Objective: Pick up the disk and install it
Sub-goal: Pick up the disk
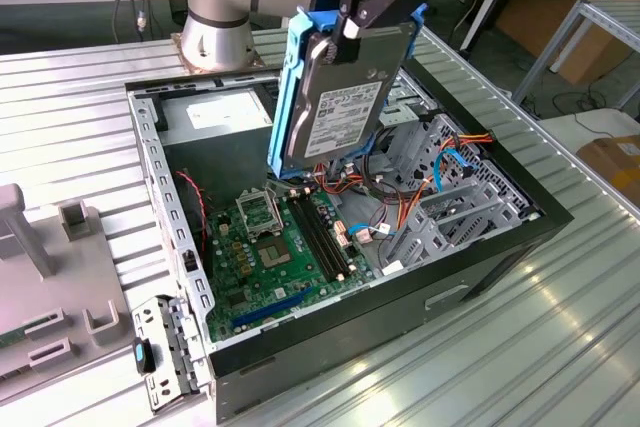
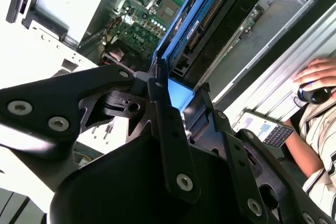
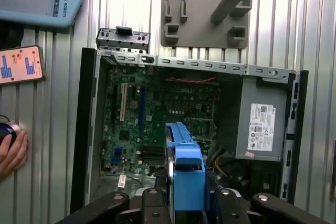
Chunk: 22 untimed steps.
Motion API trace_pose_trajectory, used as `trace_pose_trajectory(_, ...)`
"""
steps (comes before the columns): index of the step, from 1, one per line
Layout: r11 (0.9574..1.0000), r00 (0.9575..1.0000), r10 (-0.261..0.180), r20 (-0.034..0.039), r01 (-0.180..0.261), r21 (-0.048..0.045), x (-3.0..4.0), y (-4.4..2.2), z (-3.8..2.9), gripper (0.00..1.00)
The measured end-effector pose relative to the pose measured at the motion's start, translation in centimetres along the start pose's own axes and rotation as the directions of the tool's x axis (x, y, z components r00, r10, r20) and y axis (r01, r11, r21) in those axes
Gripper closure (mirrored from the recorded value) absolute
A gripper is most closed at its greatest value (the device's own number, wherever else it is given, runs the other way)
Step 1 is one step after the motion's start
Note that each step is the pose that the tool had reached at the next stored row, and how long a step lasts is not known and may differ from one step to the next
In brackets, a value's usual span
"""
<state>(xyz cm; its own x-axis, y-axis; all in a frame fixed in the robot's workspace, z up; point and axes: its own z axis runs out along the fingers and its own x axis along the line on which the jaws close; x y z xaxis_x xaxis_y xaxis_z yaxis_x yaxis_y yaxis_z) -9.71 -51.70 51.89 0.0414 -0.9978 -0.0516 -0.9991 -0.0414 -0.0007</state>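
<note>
Ribbed metal table (image 1: 560, 337) all round, bearing an open computer case (image 1: 470, 282) laid on its side; over that case, the gripper (image 1: 343, 27), clamped from both sides on the upper edge of the disk (image 1: 345, 102); disk hanging straight beneath the gripper, nearly upright, slightly tilted, white label turned toward the exterior view, blue bracket running round its sides; lower edge down among the coloured wires (image 1: 350, 182) at the case's opening, touching or not impossible to tell.

Below the gripper, inside the case: green motherboard (image 1: 270, 247); beyond the disk, toward the arm's base, grey power-supply box (image 1: 215, 112) with white label; off to the exterior view's right of the gripper, metal drive cage (image 1: 455, 202).

Well apart from the gripper, at the exterior view's left, grey fixture tray (image 1: 45, 287) flat on the table.

Seen in the second wrist view: gripper (image 2: 178, 85) pinching the blue end of the disk (image 2: 210, 24); far off beyond the case, a person's hand (image 2: 317, 72) resting on a mouse, with a phone (image 2: 268, 129) just beside it.

Seen in the first wrist view: gripper (image 3: 189, 195) tight against the bracket of the disk (image 3: 186, 156), edge-on, motherboard (image 3: 152, 114) and power-supply box (image 3: 261, 129) beyond.
</note>
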Motion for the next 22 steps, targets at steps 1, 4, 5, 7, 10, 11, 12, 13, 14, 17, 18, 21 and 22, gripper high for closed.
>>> trace_pose_trajectory(1,1.0000,1.0000,0.000,0.0000,0.000,0.0000,0.02,-0.57,0.01,0.64)
trace_pose_trajectory(4,1.0000,1.0000,0.001,-0.0001,-0.001,0.0000,0.19,-1.84,0.02,0.64)
trace_pose_trajectory(5,1.0000,1.0000,0.001,0.0000,-0.001,0.0000,0.26,-2.01,0.02,0.64)
trace_pose_trajectory(7,1.0000,1.0000,0.003,0.0000,-0.003,0.0001,0.69,-2.60,0.04,0.64)
trace_pose_trajectory(10,1.0000,1.0000,0.003,0.0000,-0.003,0.0001,1.02,-2.99,0.04,0.64)
trace_pose_trajectory(11,1.0000,1.0000,0.003,0.0000,-0.003,0.0002,1.16,-3.14,0.03,0.64)
trace_pose_trajectory(12,1.0000,1.0000,0.004,0.0000,-0.004,0.0002,1.28,-3.26,0.03,0.64)
trace_pose_trajectory(13,1.0000,1.0000,0.004,0.0000,-0.004,0.0002,1.38,-3.38,0.02,0.64)
trace_pose_trajectory(14,1.0000,1.0000,0.004,-0.0001,-0.004,0.0002,1.52,-3.53,0.02,0.64)
trace_pose_trajectory(17,1.0000,1.0000,0.005,0.0000,-0.005,0.0003,1.83,-3.85,0.01,0.64)
trace_pose_trajectory(18,1.0000,1.0000,0.005,0.0000,-0.005,0.0002,1.98,-4.02,0.01,0.64)
trace_pose_trajectory(21,1.0000,1.0000,0.007,0.0000,-0.007,0.0004,2.59,-4.67,-0.02,0.64)
trace_pose_trajectory(22,1.0000,1.0000,0.007,0.0000,-0.007,0.0004,2.63,-4.77,-0.02,0.64)
